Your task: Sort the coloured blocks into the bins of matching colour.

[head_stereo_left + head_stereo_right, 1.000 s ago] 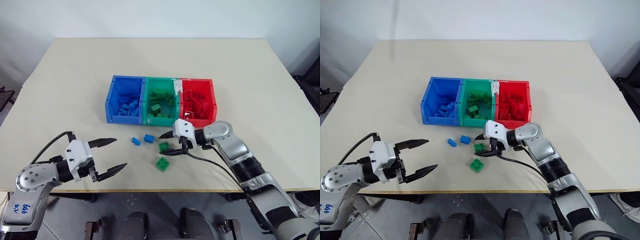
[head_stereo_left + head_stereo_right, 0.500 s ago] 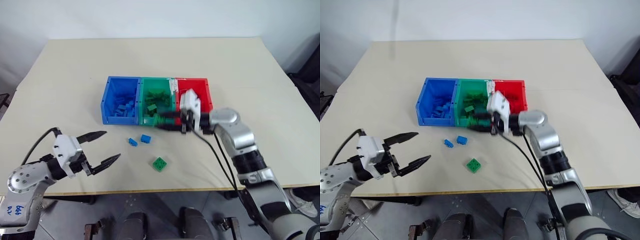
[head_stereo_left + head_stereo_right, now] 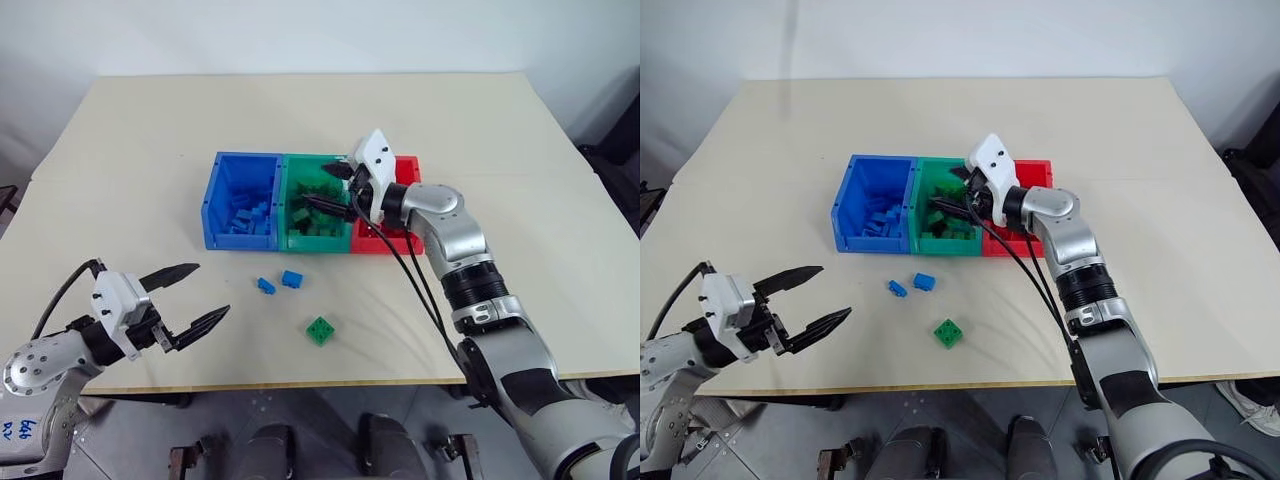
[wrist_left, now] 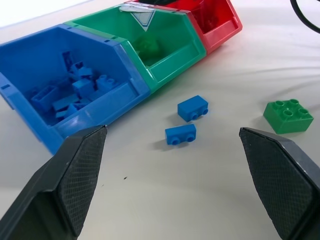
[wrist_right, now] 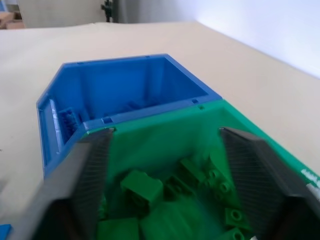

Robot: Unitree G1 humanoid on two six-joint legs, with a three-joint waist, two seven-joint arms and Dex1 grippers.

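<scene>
Soft, even light fills the scene, bright and without harsh glare. The beige table point(image 3: 150, 150) is evenly lit from above, and the bins point(image 3: 245, 200) cast only faint, short shadows toward the near edge. The green block point(image 3: 320, 329) on the table has a small soft shadow beneath it. In the right wrist view the fingers point(image 5: 85, 185) are blurred and semi-transparent with motion, and the green bin's contents look soft. The left wrist view is sharp, with a mild sheen on the blue bin point(image 4: 90, 107).
</scene>
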